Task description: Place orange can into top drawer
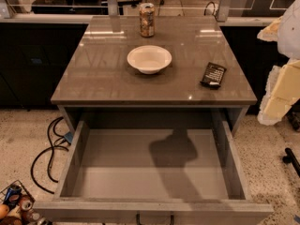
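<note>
The orange can (146, 19) stands upright at the far middle edge of the grey table top (93, 78). The top drawer (75, 158) is pulled wide open below the table's front edge, and its grey inside holds nothing but a shadow. Its dark handle (154, 218) shows at the bottom edge. My gripper (281, 90) shows as white and cream parts at the right edge, level with the table's right side and far from the can. It holds nothing that I can see.
A white bowl (149, 58) sits mid-table in front of the can. A dark snack packet (213, 74) lies at the right front. Black cables (49, 149) loop on the floor at left. A basket of cans (16, 205) is at the bottom left.
</note>
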`<move>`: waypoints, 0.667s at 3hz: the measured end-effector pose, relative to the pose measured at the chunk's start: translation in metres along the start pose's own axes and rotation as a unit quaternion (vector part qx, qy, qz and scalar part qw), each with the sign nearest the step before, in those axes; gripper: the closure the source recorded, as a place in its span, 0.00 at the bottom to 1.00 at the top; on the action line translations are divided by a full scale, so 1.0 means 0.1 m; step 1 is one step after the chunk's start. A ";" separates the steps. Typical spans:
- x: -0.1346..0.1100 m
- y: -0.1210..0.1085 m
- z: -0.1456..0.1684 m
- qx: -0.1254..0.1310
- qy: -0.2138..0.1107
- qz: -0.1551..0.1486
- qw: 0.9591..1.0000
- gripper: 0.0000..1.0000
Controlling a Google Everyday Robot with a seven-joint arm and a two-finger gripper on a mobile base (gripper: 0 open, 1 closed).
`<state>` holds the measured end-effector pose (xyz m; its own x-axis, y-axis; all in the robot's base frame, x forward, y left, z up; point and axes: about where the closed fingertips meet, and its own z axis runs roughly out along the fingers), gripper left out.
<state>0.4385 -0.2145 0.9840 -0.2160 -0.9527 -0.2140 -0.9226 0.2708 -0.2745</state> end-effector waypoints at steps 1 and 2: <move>0.00 -0.03 0.01 0.003 -0.004 0.001 1.000 0.00; -0.01 -0.17 0.03 0.014 -0.019 0.007 1.000 0.00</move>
<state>0.4551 -0.2178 0.9861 -0.2166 -0.9427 -0.2537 -0.9101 0.2890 -0.2968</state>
